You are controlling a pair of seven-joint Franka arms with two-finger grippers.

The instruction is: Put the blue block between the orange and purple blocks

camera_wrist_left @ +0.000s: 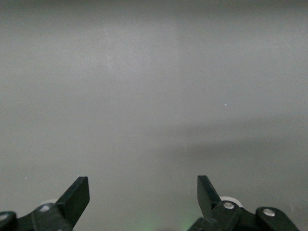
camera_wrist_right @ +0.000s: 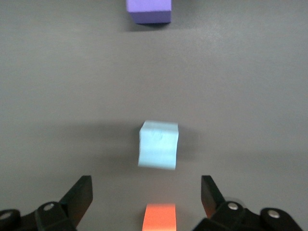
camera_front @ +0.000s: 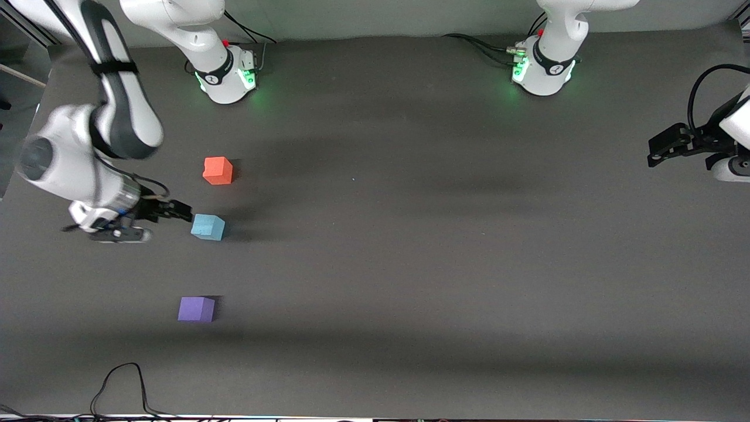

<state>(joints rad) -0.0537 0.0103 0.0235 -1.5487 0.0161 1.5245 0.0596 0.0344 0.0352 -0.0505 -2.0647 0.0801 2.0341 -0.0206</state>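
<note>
A dark grey matte counter carries three small foam cubes in a line toward the right arm's end; the blue block sits flat, slightly turned, between the orange block, farther from the front camera, and the purple block, nearer; the right tool hangs open beside it; the left tool, waiting at the left arm's end, is open.
</note>
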